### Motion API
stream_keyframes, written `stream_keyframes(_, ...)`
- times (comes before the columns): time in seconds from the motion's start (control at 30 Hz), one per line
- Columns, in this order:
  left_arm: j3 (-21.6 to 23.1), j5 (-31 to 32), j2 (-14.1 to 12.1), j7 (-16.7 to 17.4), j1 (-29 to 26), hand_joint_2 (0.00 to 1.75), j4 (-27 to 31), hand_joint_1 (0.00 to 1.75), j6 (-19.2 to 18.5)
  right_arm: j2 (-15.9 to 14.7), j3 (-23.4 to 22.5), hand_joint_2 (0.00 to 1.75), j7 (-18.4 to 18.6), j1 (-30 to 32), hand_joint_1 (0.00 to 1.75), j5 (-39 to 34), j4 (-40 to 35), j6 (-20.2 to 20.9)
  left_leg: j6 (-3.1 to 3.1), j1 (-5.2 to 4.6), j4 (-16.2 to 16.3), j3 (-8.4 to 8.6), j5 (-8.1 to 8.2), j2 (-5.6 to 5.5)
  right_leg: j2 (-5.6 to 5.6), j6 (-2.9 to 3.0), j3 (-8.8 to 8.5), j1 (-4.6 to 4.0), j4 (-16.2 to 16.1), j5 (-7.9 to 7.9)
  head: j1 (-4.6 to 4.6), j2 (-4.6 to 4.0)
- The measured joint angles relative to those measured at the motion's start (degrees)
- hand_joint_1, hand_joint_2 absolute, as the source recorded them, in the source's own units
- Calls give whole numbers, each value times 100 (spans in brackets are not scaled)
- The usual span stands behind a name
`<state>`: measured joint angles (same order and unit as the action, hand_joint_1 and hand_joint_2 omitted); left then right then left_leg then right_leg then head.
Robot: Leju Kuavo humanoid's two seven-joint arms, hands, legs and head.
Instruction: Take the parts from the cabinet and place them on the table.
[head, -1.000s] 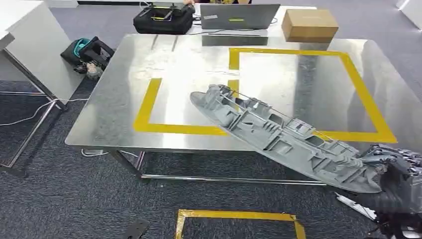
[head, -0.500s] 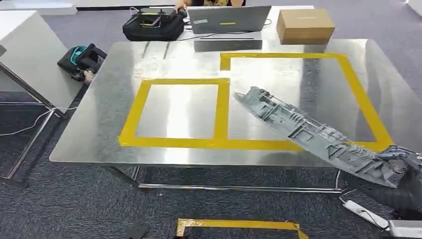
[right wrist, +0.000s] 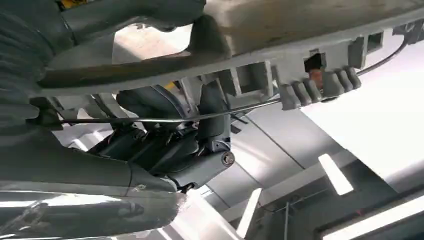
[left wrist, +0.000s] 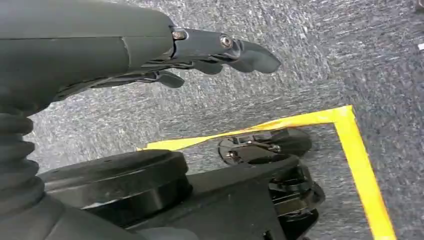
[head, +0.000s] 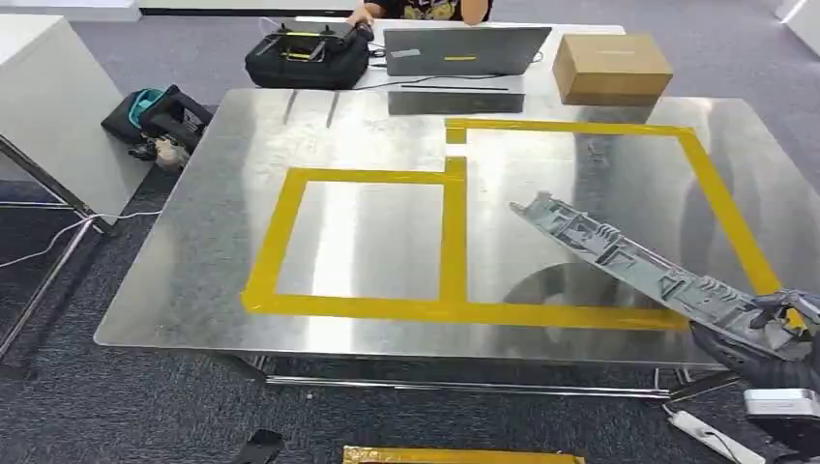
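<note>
A long grey plastic part (head: 643, 270) with ribs and clips slants over the steel table (head: 174, 271), its far tip inside the larger yellow-taped rectangle (head: 711, 193). My right hand (head: 774, 329) grips its near end at the table's front right edge. In the right wrist view the part (right wrist: 280, 35) crosses above the dark fingers (right wrist: 165, 145) wrapped around it. My left hand (left wrist: 200, 55) hangs over the carpet, its fingers held loosely apart with nothing in them.
A smaller yellow-taped rectangle (head: 280, 237) lies on the table's left half. At the far edge stand a laptop (head: 464, 50), a black bag (head: 307, 56) and a cardboard box (head: 611, 68), with a person behind. Bags (head: 155, 118) and a white table (head: 48, 106) are on the left.
The camera has moved, so the table now sits lower and closer. My right hand has carried the part rightward and further over the table, into the larger taped rectangle.
</note>
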<state>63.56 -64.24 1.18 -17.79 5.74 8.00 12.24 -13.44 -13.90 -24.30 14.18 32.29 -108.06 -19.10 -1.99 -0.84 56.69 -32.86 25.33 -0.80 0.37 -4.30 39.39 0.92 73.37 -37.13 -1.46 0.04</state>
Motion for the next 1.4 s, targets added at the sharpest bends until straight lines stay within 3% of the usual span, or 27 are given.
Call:
stream_keyframes(0.03,0,-2,0,0,-3,175,0,0,-2,-11,-37,175,20,-6,175,92,28,-2,14,10,0,102,69,-6,-1,-6,-67,6,-319,242,4,0)
stream_keyframes(0.1,0,-13,4,0,2,175,0,0,-15,-52,-126,175,107,-2,175,279,131,-2,75,26,5,296,213,-21,-8,-56,-310,48,-1239,1049,-2,0)
stream_keyframes(0.13,0,-22,-4,0,6,175,-2,0,-15,-57,-162,175,160,-8,175,383,208,-4,116,-5,43,354,265,-29,-43,-19,-300,27,-1355,1256,0,0)
stream_keyframes(0.17,0,-42,-7,4,11,175,0,0,-15,-66,-195,175,221,-17,175,507,271,-7,137,-15,45,331,276,-40,-35,115,-317,22,-1366,1128,-18,0)
stream_keyframes(0.2,0,-55,-11,28,14,175,-2,0,-15,-89,-247,175,298,5,175,668,308,-2,148,-20,42,318,287,-34,-26,157,-357,25,-1347,1248,2,0)
stream_keyframes(0.23,0,-59,-11,35,7,175,-2,0,-15,-112,-282,175,350,3,175,750,348,15,143,-22,38,309,324,-32,-20,157,-341,49,-1353,1278,-4,0)
stream_keyframes(0.27,0,-61,-31,44,10,175,-2,0,-15,-133,-310,175,356,-3,175,782,402,33,30,-27,14,303,297,-31,-11,125,-322,49,-1353,1282,9,0)
stream_keyframes(0.3,0,-68,-33,46,15,175,-2,0,-15,-144,-343,175,387,0,175,808,435,64,-37,-39,12,295,285,-32,-3,126,-312,55,-1359,1281,11,0)
stream_keyframes(0.43,0,-83,-33,44,9,175,-2,0,-15,-243,-450,175,520,47,175,983,520,199,-55,-44,-18,298,236,-32,22,162,-310,52,-1386,1247,9,0)
stream_keyframes(0.53,0,-107,-33,46,4,175,-2,0,-15,-343,-575,175,682,101,175,1101,540,317,-80,-42,-103,336,290,-31,27,201,-308,31,-1386,1221,9,0)
stream_keyframes(0.67,0,-129,-28,44,-8,175,-2,0,-15,-499,-697,175,874,117,175,1171,564,678,210,-14,-130,340,285,-30,23,212,-318,19,-1383,1221,7,0)
stream_keyframes(0.83,4,-179,-29,44,-17,175,-2,0,-28,-883,-833,175,1110,100,175,1311,719,1169,230,-24,-130,352,266,-30,22,207,-357,24,-1412,1255,4,0)
stream_keyframes(1.1,83,-138,-31,96,-8,175,-2,0,-52,-1239,-679,175,1300,-228,175,1713,1231,1244,196,-37,-129,356,245,-29,22,171,-391,35,-1467,1295,2,0)
stream_keyframes(1.4,380,70,-35,282,161,175,-2,0,-144,-1449,733,175,1136,-1296,175,2357,1960,842,181,-41,-128,355,234,-25,25,157,-394,40,-1478,1316,4,0)
